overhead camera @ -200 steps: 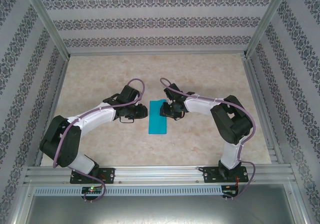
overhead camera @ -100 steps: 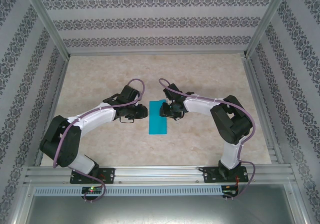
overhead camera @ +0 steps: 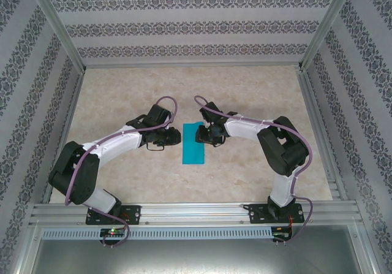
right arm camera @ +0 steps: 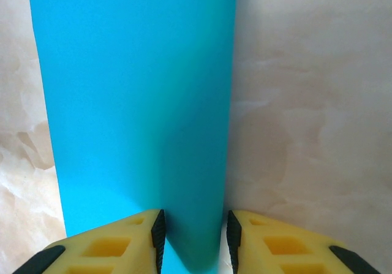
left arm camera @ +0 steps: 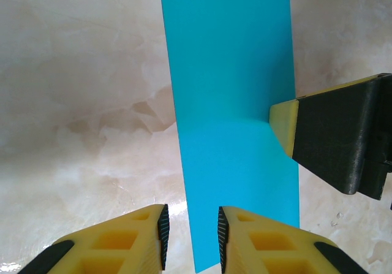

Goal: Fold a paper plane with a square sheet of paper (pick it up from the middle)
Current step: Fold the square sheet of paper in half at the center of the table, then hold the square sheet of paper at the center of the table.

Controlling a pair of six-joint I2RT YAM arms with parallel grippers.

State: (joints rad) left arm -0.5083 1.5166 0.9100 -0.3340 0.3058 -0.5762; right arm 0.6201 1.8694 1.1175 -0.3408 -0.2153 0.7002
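Turquoise paper [overhead camera: 195, 145] lies between left claw [left arm camera: 191, 226] and right claw [right arm camera: 195, 226], both part-open.

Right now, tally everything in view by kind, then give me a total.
Turquoise paper: 1
Robot arms with grippers: 2 (left gripper, right gripper)
Total: 3
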